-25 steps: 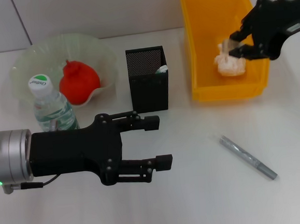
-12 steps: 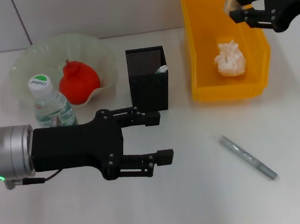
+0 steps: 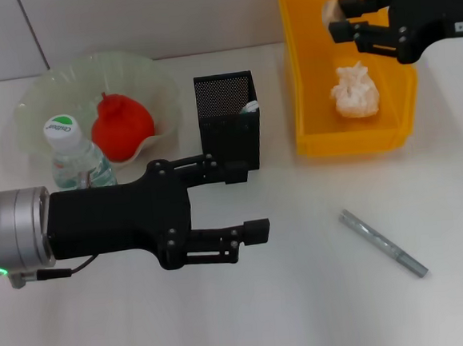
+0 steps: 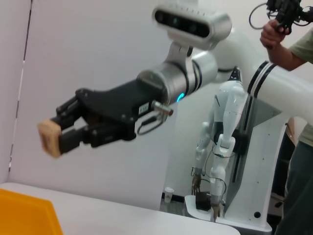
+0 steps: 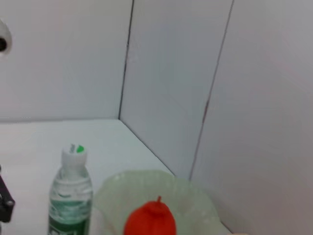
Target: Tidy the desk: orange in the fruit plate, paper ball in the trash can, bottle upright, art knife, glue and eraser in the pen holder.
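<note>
The eraser (image 3: 332,9) sits pinched at the tips of our right gripper (image 3: 346,21), whose fingers are closed on it, held above the back of the yellow trash can (image 3: 306,95) where the paper ball (image 3: 354,90) already lies. We judge the eraser light, firm and slightly grippy, so a hold across its flat faces should carry it to the pen holder (image 3: 227,123) well enough. The art knife (image 3: 382,242) lies flat on the desk (image 3: 305,295); slim and stiff, best taken mid-body. Our left gripper (image 3: 238,204) hovers high in front of the pen holder, fingers spread wide and empty. The orange (image 3: 122,127) rests in the fruit plate (image 3: 64,86), the bottle (image 3: 77,163) upright beside it. The glue we cannot pick out for certain; only a pale tip shows inside the pen holder.
</note>
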Robot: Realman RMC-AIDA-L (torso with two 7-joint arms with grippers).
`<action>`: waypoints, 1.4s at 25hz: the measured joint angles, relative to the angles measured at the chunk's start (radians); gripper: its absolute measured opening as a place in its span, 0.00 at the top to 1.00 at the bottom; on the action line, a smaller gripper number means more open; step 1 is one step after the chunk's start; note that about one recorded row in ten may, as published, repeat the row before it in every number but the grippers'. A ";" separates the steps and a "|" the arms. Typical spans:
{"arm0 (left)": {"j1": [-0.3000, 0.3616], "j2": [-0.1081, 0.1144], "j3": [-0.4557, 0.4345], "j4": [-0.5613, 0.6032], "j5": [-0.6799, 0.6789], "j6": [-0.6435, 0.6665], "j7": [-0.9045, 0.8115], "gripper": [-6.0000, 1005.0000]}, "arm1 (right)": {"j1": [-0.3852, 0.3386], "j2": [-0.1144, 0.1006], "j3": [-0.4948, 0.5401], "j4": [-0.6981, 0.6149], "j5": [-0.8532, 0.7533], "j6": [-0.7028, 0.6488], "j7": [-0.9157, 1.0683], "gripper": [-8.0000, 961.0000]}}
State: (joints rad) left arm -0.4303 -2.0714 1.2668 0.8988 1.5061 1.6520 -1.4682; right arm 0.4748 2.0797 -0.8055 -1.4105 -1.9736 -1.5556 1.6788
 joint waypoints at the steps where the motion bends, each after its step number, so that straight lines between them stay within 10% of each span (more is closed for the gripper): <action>1: 0.002 0.000 -0.001 0.000 -0.003 0.000 0.002 0.20 | 0.000 0.000 0.000 0.029 0.019 0.004 -0.017 0.73; 35: 0.017 0.001 -0.009 -0.040 -0.029 -0.031 0.074 0.20 | 0.229 -0.064 0.056 0.780 0.145 0.232 -0.278 0.71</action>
State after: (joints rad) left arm -0.4137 -2.0708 1.2578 0.8590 1.4768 1.6206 -1.3945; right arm 0.7039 2.0159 -0.7500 -0.6305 -1.8290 -1.3232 1.4008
